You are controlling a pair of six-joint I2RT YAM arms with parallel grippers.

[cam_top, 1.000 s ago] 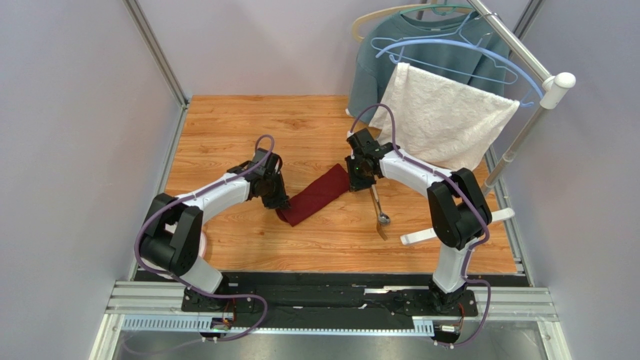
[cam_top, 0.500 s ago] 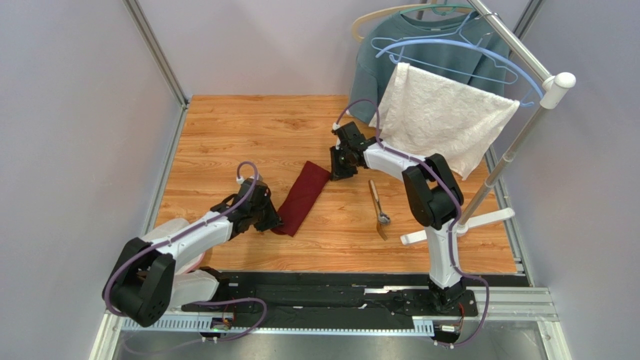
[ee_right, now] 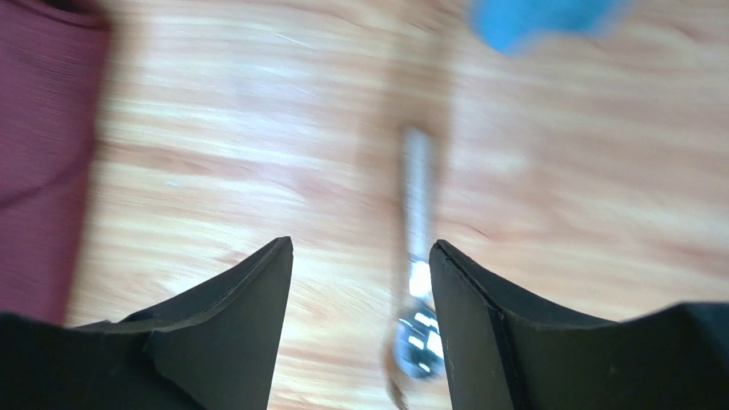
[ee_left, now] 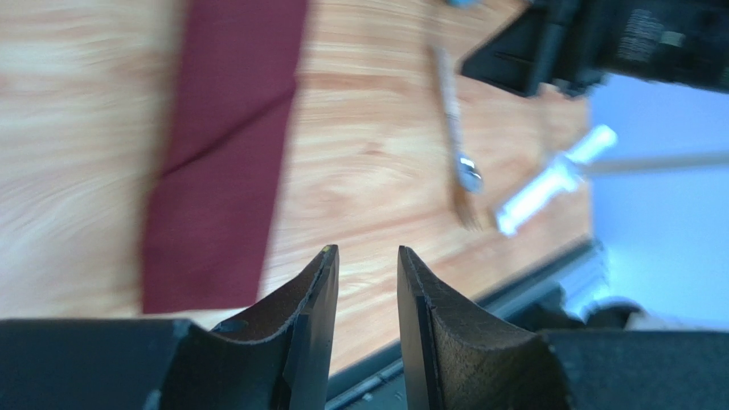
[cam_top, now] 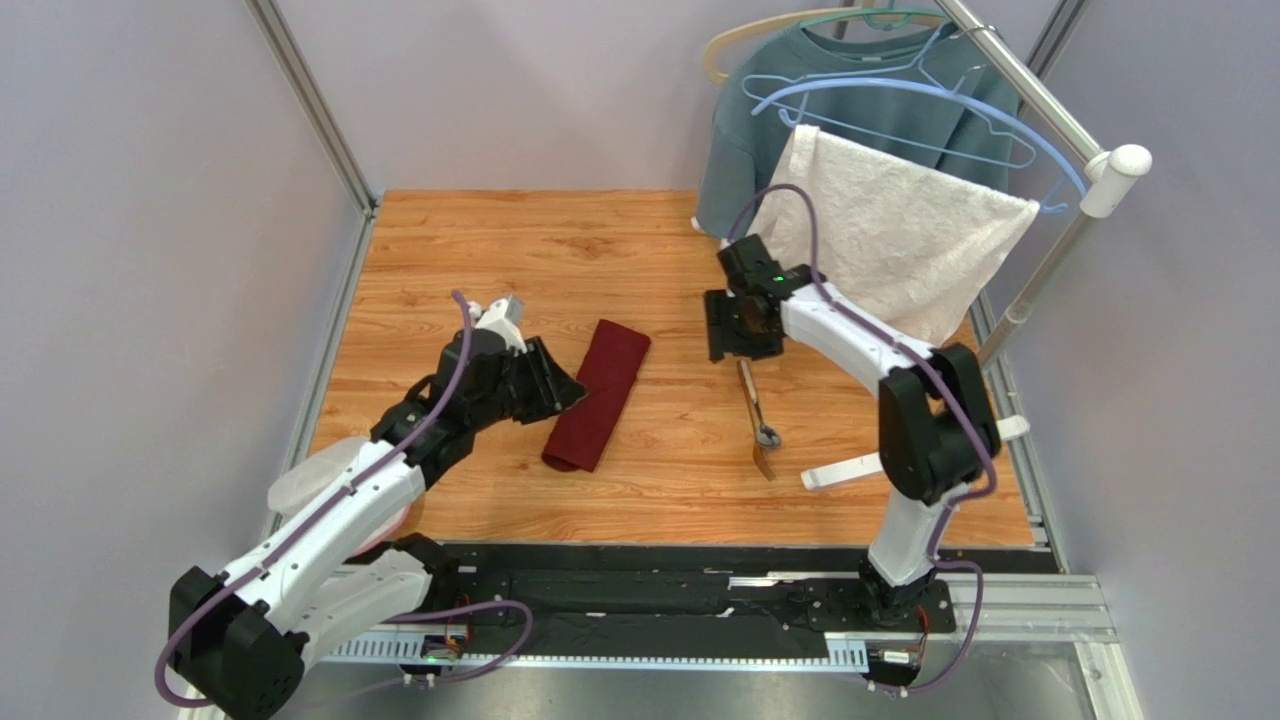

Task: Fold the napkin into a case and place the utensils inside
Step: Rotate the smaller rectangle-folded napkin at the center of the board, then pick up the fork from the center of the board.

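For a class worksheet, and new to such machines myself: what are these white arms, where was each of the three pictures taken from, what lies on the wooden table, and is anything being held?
They are two robot arms bolted at the near edge of a wooden table. One picture looks down from a fixed camera above; the other two come from a camera on each wrist, looking past that arm's dark fingertips. On the table lie a maroon napkin, folded into a narrow strip, and to its right a silver spoon with a golden-brown fork-like piece close against it. The left pincer and the right pincer both stand open, holding nothing.
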